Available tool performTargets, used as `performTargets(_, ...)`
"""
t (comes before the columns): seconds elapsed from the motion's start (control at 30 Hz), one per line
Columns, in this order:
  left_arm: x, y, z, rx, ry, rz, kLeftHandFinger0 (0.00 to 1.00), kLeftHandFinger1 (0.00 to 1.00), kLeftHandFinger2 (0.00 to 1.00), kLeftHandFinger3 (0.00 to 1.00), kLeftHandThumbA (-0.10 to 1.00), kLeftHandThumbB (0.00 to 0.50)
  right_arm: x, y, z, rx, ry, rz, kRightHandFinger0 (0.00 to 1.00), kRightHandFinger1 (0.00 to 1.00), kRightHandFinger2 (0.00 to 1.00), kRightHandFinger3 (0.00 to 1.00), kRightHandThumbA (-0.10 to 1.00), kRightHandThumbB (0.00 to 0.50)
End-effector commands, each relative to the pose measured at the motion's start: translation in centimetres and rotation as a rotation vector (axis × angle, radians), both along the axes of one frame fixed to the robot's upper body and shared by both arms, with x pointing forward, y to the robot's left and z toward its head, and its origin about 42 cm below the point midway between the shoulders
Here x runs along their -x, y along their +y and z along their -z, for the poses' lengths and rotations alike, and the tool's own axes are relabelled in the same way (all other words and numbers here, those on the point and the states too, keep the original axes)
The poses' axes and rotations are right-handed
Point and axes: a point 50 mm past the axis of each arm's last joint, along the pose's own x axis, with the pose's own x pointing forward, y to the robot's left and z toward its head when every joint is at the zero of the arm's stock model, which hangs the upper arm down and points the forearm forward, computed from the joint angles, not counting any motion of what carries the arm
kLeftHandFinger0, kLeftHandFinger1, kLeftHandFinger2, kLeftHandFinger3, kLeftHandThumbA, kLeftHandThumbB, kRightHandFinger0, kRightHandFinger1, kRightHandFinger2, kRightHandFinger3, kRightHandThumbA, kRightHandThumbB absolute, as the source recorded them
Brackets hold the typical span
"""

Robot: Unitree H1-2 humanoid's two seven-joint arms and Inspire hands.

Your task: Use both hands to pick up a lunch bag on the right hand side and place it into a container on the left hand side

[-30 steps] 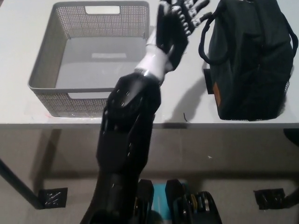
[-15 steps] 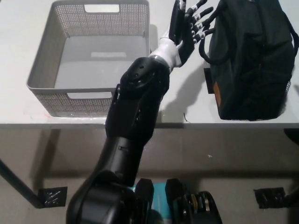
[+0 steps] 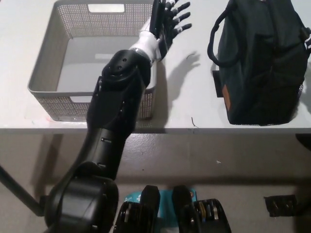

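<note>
The lunch bag (image 3: 260,63) is a dark, soft bag with a looped carry handle (image 3: 214,41), standing upright on the right of the white table. The container is a grey mesh basket (image 3: 60,104) on the left, and nothing shows inside it. My left arm reaches up from the lower left across the basket's right front corner. My left hand (image 3: 167,22) is held above the basket's right rim with its fingers spread, open and holding nothing. A wide gap of bare table separates it from the bag. Only the fingertips of my right hand are visible, at the right edge beside the bag.
The table's front edge (image 3: 194,130) runs just in front of the basket and the bag. Below it is the floor, with a table leg (image 3: 19,194) at the lower left. A strip of bare tabletop (image 3: 189,82) lies between basket and bag.
My left hand has swung left, away from the bag's handle, and now sits over the basket's right rim. Bag and basket have not moved.
</note>
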Motion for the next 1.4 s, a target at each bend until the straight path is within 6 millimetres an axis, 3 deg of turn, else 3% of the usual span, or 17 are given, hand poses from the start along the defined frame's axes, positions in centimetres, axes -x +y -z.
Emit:
performTargets(0.0, -0.5, -1.1, -4.0, -0.042, -0.138, 0.013, 1.0, 1.0, 1.0, 1.0, 1.0, 0.429, -1.4, 0.8, -4.2, 0.008, -0.131, -0.025, 1.0, 1.0, 1.0, 1.0, 1.0, 0.246)
performTargets(0.17, -0.9, -2.6, -3.2, -0.1, -0.129, 0.03, 1.0, 1.0, 1.0, 1.0, 1.0, 0.413, -1.8, 1.7, -4.4, 0.012, -0.135, -0.04, 1.0, 1.0, 1.0, 1.0, 1.0, 0.265)
performTargets(0.37, -0.8, -5.0, -1.8, -0.161, -0.127, 0.058, 1.0, 1.0, 1.0, 1.0, 1.0, 0.379, -1.7, 2.1, -4.5, 0.004, -0.147, -0.061, 1.0, 1.0, 1.0, 1.0, 1.0, 0.243)
performTargets(0.5, -0.5, -6.3, -0.8, -0.185, -0.115, 0.083, 1.0, 1.0, 1.0, 1.0, 1.0, 0.383, -1.9, 2.3, -4.6, -0.013, -0.147, -0.065, 1.0, 1.0, 1.0, 1.0, 1.0, 0.25)
performTargets(0.57, -0.3, -7.3, 0.0, -0.222, -0.089, 0.103, 1.0, 1.0, 1.0, 1.0, 1.0, 0.441, -1.8, 2.4, -4.5, -0.018, -0.142, -0.059, 1.0, 1.0, 1.0, 1.0, 1.0, 0.27)
performTargets(0.63, -0.3, -7.6, 0.1, -0.243, -0.078, 0.102, 1.0, 1.0, 1.0, 1.0, 1.0, 0.44, -1.8, 2.6, -4.6, -0.018, -0.144, -0.06, 1.0, 1.0, 1.0, 1.0, 1.0, 0.276)
performTargets(0.67, 0.0, -8.4, 0.4, -0.244, -0.081, 0.101, 1.0, 1.0, 1.0, 1.0, 1.0, 0.396, -1.8, 2.7, -4.4, -0.019, -0.136, -0.06, 1.0, 1.0, 1.0, 1.0, 1.0, 0.277)
performTargets(0.93, 1.0, -10.8, 2.0, -0.255, -0.074, 0.17, 1.0, 1.0, 1.0, 1.0, 1.0, 0.387, -2.3, 4.0, -3.1, -0.033, -0.107, -0.073, 1.0, 1.0, 1.0, 1.0, 1.0, 0.262)
performTargets(1.0, 1.7, -11.8, 3.3, -0.299, -0.034, 0.183, 1.0, 1.0, 1.0, 1.0, 1.0, 0.427, -2.1, 4.8, -0.7, -0.055, -0.059, -0.064, 1.0, 1.0, 1.0, 1.0, 1.0, 0.26)
performTargets(1.07, 2.3, -12.3, 4.8, -0.401, -0.028, 0.168, 1.0, 1.0, 1.0, 1.0, 1.0, 0.441, -1.8, 6.5, 2.4, -0.086, 0.008, -0.07, 1.0, 1.0, 1.0, 1.0, 1.0, 0.219)
performTargets(1.1, 3.0, -12.9, 5.9, -0.479, -0.055, 0.182, 1.0, 1.0, 1.0, 1.0, 1.0, 0.447, -1.3, 7.5, 4.3, -0.109, 0.058, -0.089, 1.0, 1.0, 1.0, 1.0, 1.0, 0.17)
performTargets(1.13, 3.6, -13.3, 7.0, -0.546, -0.096, 0.195, 1.0, 1.0, 1.0, 1.0, 1.0, 0.456, -1.0, 8.4, 5.8, -0.138, 0.115, -0.124, 1.0, 1.0, 1.0, 1.0, 1.0, 0.166)
performTargets(1.2, 4.0, -13.5, 7.7, -0.59, -0.116, 0.196, 1.0, 1.0, 1.0, 1.0, 1.0, 0.437, -1.0, 10.0, 7.1, -0.186, 0.183, -0.172, 1.0, 1.0, 1.0, 1.0, 1.0, 0.174)
performTargets(1.23, 4.2, -13.7, 7.8, -0.63, -0.134, 0.178, 1.0, 1.0, 1.0, 1.0, 1.0, 0.402, -1.2, 12.4, 7.9, -0.234, 0.212, -0.252, 1.0, 1.0, 1.0, 1.0, 1.0, 0.13)
performTargets(1.3, 4.1, -13.9, 7.3, -0.67, -0.151, 0.163, 1.0, 1.0, 1.0, 1.0, 1.0, 0.39, -1.4, 14.0, 7.4, -0.229, 0.202, -0.304, 1.0, 1.0, 1.0, 1.0, 1.0, 0.095)
performTargets(1.37, 3.9, -13.5, 7.4, -0.7, -0.155, 0.159, 1.0, 1.0, 1.0, 1.0, 1.0, 0.364, -1.6, 15.6, 6.8, -0.197, 0.208, -0.342, 1.0, 1.0, 1.0, 1.0, 1.0, 0.117)
